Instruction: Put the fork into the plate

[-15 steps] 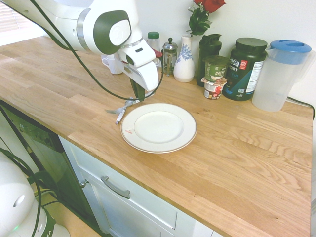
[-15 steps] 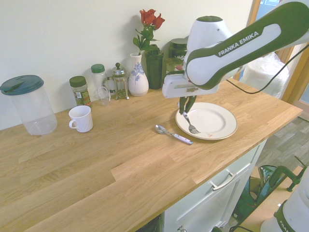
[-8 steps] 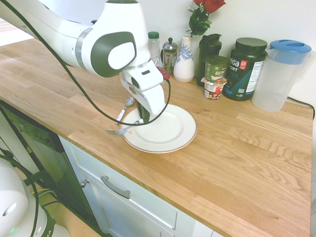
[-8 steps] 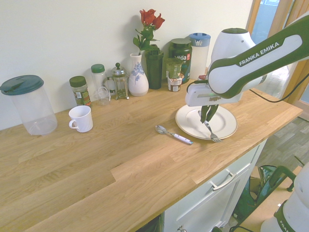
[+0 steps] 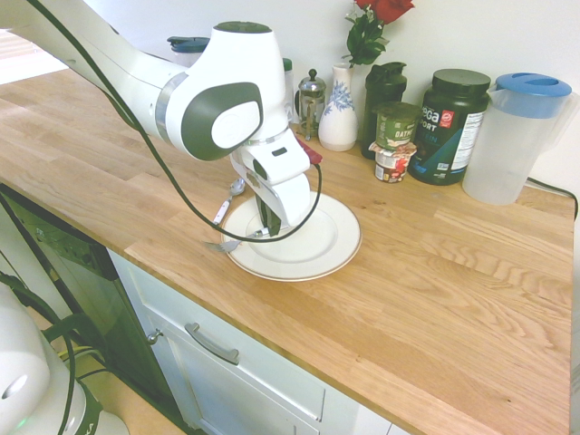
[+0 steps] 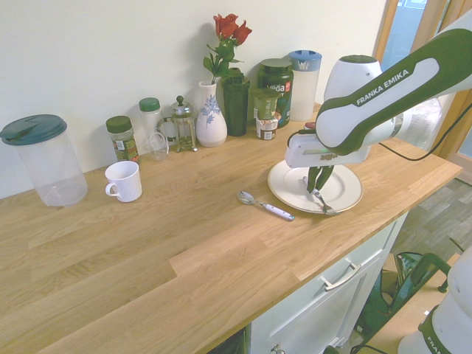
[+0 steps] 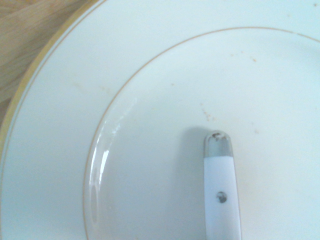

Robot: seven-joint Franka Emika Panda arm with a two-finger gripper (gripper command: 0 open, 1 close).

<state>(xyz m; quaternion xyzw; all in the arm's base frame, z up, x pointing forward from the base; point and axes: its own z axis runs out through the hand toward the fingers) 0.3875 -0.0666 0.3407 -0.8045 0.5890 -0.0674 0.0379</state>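
The slim silver fork [image 6: 321,203] with a white handle is pinched between the pressed-together jaws of the white-and-green two-finger gripper [image 6: 318,184], which points straight down over the large round white dinner plate with a thin gold rim line [image 6: 346,193]. The fork hangs at a slant: in the second exterior view its tines reach toward the plate's front rim, and in the first exterior view the tine end [image 5: 220,245] pokes out past the plate's rim [image 5: 340,254] over the light wooden countertop [image 5: 435,272]. The wrist view shows the handle end [image 7: 218,145] over the plate's inner well [image 7: 165,125]. Whether any part of the fork already touches the plate cannot be told.

Status: pickup and carry are complete; release is not yet done. Remaining, as judged: set the fork down and open the jaws. Since the tines overhang the rim, part of the fork may end up lying across the edge.

The spoon with a white handle [image 6: 265,206] lies on the countertop just beside the plate, untouched.
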